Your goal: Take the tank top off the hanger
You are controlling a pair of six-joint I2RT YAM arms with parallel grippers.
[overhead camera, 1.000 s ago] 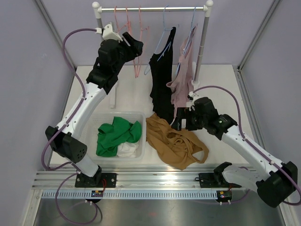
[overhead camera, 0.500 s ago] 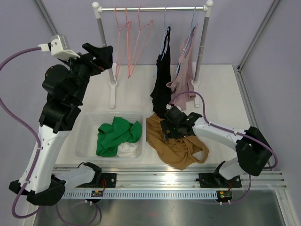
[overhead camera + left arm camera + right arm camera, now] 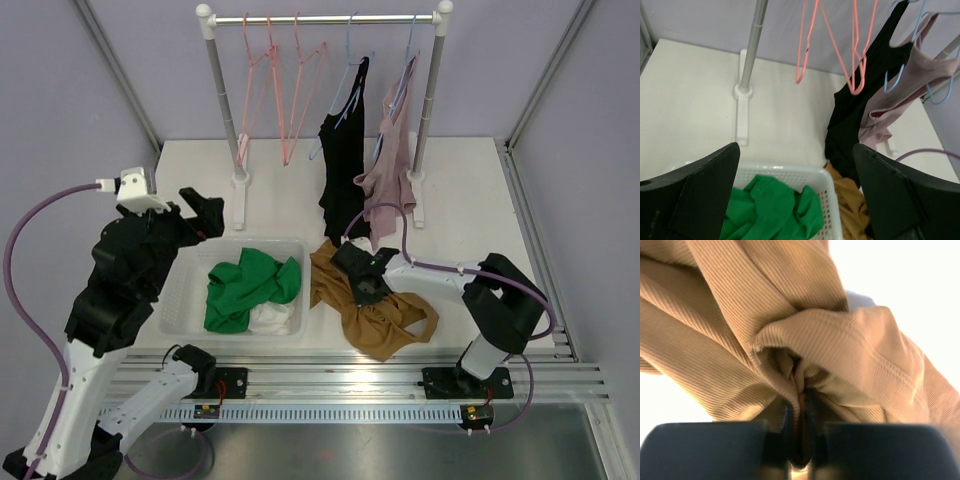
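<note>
Tan top [image 3: 840, 340] (ribbed) in right hand [image 3: 801, 412]

From my remote console: a black tank top [image 3: 343, 165] and a pale pink top [image 3: 385, 175] on light blue hangers [image 3: 920, 20], beside bare coral-pink hangers [image 3: 856, 89]. A ribbed tan garment [image 3: 385, 320] lies on the white table [image 3: 460, 190]. A bright green garment [image 3: 240, 290] lies in the white mesh basket [image 3: 240, 240]. The walls [image 3: 150, 60] are lilac.

The left arm [image 3: 120, 290] is standing tall, elbow folded, holding the left gripper [image 3: 203, 214] level with jaws spread wide. The right arm [image 3: 440, 280] is lying low, reaching leftward, the right gripper [image 3: 362, 288] pinching tan cloth [image 3: 840, 340] between closed jaws.
</note>
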